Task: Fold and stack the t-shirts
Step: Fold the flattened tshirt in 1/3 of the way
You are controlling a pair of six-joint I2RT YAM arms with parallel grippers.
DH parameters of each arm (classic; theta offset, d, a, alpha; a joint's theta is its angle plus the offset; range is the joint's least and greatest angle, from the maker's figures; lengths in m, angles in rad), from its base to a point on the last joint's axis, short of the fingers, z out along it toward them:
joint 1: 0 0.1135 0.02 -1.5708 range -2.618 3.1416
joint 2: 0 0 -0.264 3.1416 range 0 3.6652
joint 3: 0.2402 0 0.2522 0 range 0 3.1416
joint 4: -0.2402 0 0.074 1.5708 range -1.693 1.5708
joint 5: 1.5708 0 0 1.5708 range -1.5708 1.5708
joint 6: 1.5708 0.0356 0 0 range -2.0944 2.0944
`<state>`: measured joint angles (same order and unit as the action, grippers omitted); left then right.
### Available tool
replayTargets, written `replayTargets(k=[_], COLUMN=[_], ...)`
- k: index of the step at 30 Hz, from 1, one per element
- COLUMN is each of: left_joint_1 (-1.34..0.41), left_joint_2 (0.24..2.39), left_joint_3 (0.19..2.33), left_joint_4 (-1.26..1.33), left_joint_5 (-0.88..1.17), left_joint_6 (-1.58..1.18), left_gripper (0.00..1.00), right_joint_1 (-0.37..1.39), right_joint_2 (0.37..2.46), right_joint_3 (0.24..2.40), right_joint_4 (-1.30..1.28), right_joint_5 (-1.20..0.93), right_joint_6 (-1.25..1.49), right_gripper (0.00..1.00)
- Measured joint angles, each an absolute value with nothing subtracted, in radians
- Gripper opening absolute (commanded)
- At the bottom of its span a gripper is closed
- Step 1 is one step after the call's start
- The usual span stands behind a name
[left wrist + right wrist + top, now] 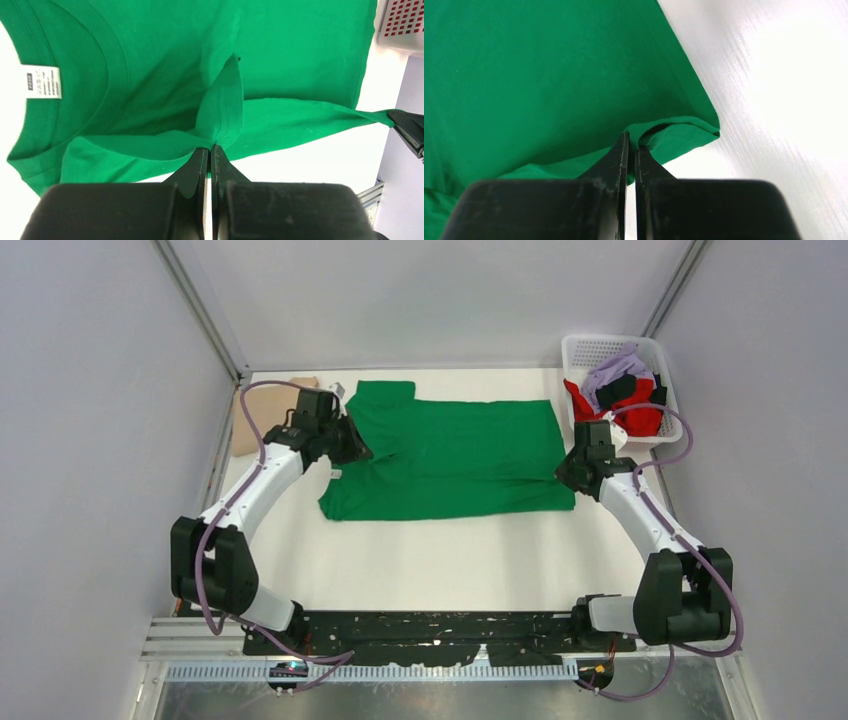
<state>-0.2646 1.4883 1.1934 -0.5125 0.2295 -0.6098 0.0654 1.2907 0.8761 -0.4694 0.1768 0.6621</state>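
A bright green t-shirt [450, 455] lies spread across the middle of the white table, neck end at the left. My left gripper [352, 447] is shut on a fold of its cloth near the collar; the left wrist view shows the pinched green fabric [220, 115] rising from the fingertips, and the white neck label [43, 81]. My right gripper [566, 472] is shut on the shirt's hem corner [684, 132] at the right. A tan t-shirt [245, 420] lies at the far left edge. Red [630, 418], lilac [615, 368] and black [620, 388] t-shirts fill the basket.
A white plastic lattice basket [600, 345] stands at the back right corner, close behind my right gripper. Grey walls and metal frame posts enclose the table on three sides. Bare white tabletop [450, 560] stretches between the shirt and the arm bases.
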Motion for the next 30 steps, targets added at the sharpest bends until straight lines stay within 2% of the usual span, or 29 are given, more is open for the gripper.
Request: replayTargets(k=[9,14,16,17,18,19,20,21,22,23,26,30], left_joint_1=[-0.226,-0.214,-0.214,-0.214,-0.213,-0.212,-0.210,-0.208,-0.205,-0.202,-0.188,-0.182], left_joint_2=[1.551,1.673,1.738,1.781,1.822,1.871,1.919,1.965,2.009,2.043,2.113,2.086], left_joint_3=[1.270,1.365,1.416,1.454,1.493,1.542,1.593,1.646,1.704,1.752,1.874,1.866], left_joint_4=[-0.504,-0.504,-0.506,-0.514,-0.517,-0.527,-0.539,-0.558,-0.582,-0.602,-0.651,-0.664], left_joint_5=[0.226,0.216,0.202,0.192,0.183,0.171,0.155,0.138,0.118,0.105,0.086,0.117], left_joint_6=[-0.545,-0.514,-0.505,-0.500,-0.495,-0.492,-0.487,-0.483,-0.481,-0.488,-0.501,-0.516], left_gripper=[0.00,0.00,0.00,0.01,0.16,0.38,0.65,0.94,0.99,0.99,1.00,1.00], right_joint_1=[0.038,0.035,0.035,0.035,0.035,0.035,0.035,0.035,0.035,0.035,0.034,0.045], right_joint_2=[1.357,1.429,1.467,1.491,1.514,1.540,1.567,1.598,1.615,1.633,1.642,1.602], right_joint_3=[0.896,0.918,0.932,0.943,0.955,0.968,0.985,1.007,1.019,1.036,1.066,1.061], right_joint_4=[-0.429,-0.394,-0.377,-0.373,-0.366,-0.362,-0.360,-0.360,-0.360,-0.366,-0.371,-0.373], right_joint_5=[0.174,0.160,0.155,0.154,0.154,0.155,0.160,0.166,0.173,0.184,0.213,0.224], right_joint_6=[0.642,0.633,0.633,0.633,0.633,0.635,0.633,0.630,0.635,0.636,0.629,0.616], right_gripper=[0.11,0.14,0.23,0.32,0.40,0.51,0.56,0.70,0.90,0.96,0.96,0.95])
